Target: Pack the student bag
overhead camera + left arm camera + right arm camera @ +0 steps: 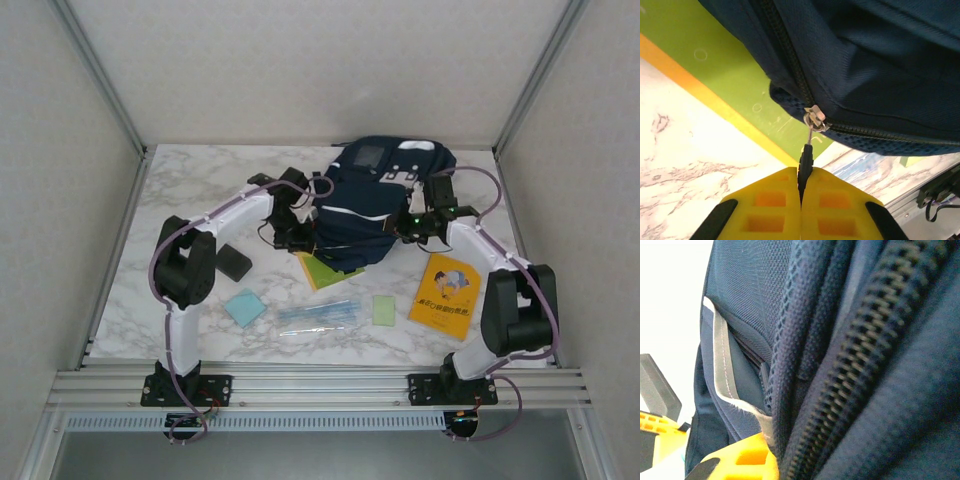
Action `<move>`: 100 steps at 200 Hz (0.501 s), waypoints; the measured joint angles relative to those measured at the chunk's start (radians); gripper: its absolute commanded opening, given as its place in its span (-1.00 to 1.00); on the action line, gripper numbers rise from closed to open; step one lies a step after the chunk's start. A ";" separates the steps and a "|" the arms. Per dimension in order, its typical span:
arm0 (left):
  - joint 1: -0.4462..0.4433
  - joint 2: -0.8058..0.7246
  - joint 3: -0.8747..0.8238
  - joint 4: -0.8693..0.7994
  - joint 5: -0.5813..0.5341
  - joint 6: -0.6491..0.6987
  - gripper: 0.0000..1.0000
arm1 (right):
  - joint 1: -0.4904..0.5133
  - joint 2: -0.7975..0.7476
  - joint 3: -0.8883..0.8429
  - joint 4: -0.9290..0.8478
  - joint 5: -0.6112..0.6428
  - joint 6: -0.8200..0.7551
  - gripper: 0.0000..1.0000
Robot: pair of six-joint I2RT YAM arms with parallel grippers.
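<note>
The student bag (372, 200), dark navy with a thin white stripe, lies in the middle of the table between both arms. At its near left corner my left gripper (802, 182) is shut on the black zipper pull (806, 159), which hangs from the silver slider (814, 119). My right gripper (406, 228) presses against the bag's right side. In the right wrist view one yellow finger (740, 460) lies against a fold of mesh and zipper tape (840, 390); the other finger is hidden behind the fabric, which looks pinched.
A green book with an orange edge (715, 75) lies partly under the bag. On the table in front are a yellow book (447, 293), a small green card (385, 309), a clear pen pack (318, 315), a light blue square (244, 307) and a black block (234, 263).
</note>
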 measured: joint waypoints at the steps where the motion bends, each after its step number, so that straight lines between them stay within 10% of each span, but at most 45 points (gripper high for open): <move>1: 0.000 0.000 -0.003 0.001 0.002 0.000 -1.00 | 0.000 0.002 0.003 -0.002 -0.001 -0.005 -1.00; 42: -0.030 -0.006 -0.027 0.055 0.018 0.006 -1.00 | -0.033 0.154 0.213 -0.123 -0.050 -0.174 -1.00; 70: -0.085 -0.006 -0.008 0.127 -0.005 -0.023 -1.00 | -0.072 0.271 0.394 -0.239 0.001 -0.154 0.92; 100: -0.131 0.008 0.051 0.175 -0.010 -0.063 -1.00 | -0.116 0.261 0.463 -0.263 0.121 -0.034 0.98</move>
